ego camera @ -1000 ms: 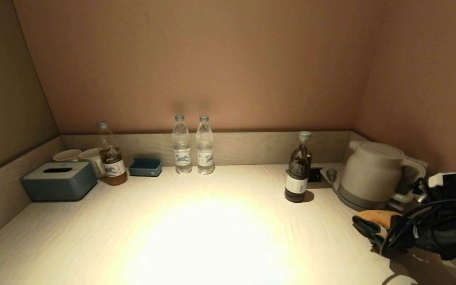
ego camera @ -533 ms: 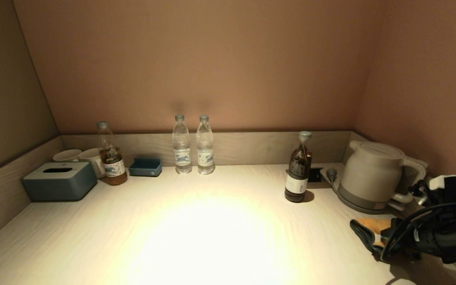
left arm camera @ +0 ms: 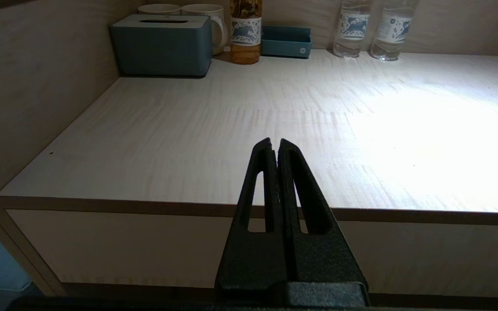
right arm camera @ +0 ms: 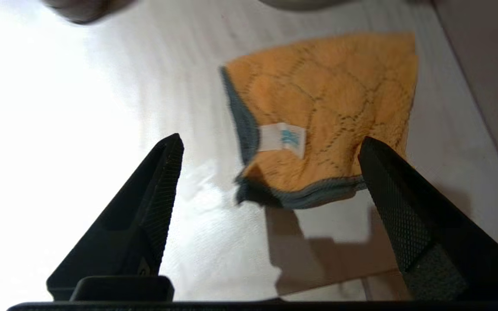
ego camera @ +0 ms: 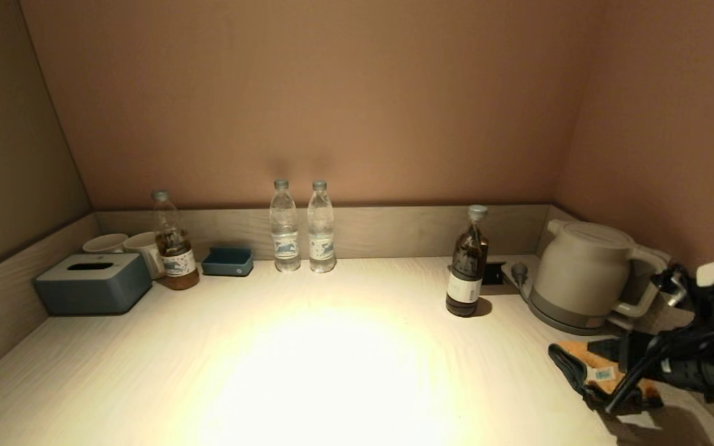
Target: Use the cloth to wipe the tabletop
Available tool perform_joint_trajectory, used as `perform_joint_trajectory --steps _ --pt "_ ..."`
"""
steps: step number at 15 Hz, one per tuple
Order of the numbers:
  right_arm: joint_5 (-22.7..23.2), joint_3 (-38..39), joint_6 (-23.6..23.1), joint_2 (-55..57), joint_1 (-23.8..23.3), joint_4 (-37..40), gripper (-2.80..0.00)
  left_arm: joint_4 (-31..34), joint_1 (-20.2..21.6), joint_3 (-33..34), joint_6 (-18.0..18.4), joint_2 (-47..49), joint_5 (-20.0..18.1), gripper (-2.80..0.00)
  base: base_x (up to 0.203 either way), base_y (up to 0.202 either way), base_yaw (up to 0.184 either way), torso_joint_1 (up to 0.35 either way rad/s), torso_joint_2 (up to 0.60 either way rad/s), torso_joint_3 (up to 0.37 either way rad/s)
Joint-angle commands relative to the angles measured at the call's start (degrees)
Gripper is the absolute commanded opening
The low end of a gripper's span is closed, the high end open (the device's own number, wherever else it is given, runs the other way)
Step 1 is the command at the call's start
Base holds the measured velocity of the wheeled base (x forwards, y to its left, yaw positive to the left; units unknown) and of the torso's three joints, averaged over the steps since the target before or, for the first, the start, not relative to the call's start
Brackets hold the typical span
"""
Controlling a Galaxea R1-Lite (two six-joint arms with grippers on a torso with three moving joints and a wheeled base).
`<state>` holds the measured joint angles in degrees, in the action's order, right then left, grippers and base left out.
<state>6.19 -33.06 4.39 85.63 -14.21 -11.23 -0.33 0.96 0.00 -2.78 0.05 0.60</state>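
- The right gripper (right arm camera: 270, 147) has let go: a second ago it was clamped on the cloth (right arm camera: 322, 116) and held it against the surface; now its fingers (right arm camera: 162, 172) stand wide apart with nothing between them.
- The cloth now lies on the surface (ego camera: 332, 359) at the lower right of the head view, just in front of the kettle (ego camera: 586, 272). It is rumpled rather than flat, its white label (ego camera: 602, 373) facing up and its grey edging curled on the side toward the middle of the frame.
- In the head view the right gripper sits at the far lower right, partly over the cloth's right side; from there I cannot tell whether it touches the fabric. The right wrist view shows the cloth lying ahead of and between the spread fingers.
- The left gripper (left arm camera: 275, 147) is parked off the near edge of the surface, its fingers pressed together and empty.
- My reading: the release near the right corner looks like the end of the wiping, or else a pause to re-grip. The bottles (ego camera: 302, 226), the tissue box (ego camera: 93, 282) and the kettle stand upright along the back.
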Motion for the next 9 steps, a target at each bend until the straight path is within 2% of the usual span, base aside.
perform_joint_trajectory --steps 1,4,5,9 --pt "0.0 1.0 -0.6 -13.8 4.1 2.7 0.00 0.0 0.0 0.0 0.0 0.0 0.0 -2.80 0.000 0.000 0.000 0.000 0.00 0.000" --pt "0.0 1.0 -1.9 -24.1 8.8 7.2 0.00 0.0 0.0 0.0 0.0 0.0 0.0 -2.80 0.000 0.000 0.000 0.000 0.00 0.000" --pt "0.0 0.9 -2.7 -26.2 9.9 8.3 -2.80 0.0 0.0 0.0 0.0 0.0 0.0 -2.80 0.000 0.000 0.000 0.000 0.00 0.000" --pt "0.0 -0.1 -5.8 -32.6 10.9 11.6 -2.80 0.0 0.0 0.0 0.0 0.0 0.0 -2.80 0.000 0.000 0.000 0.000 0.00 0.000"
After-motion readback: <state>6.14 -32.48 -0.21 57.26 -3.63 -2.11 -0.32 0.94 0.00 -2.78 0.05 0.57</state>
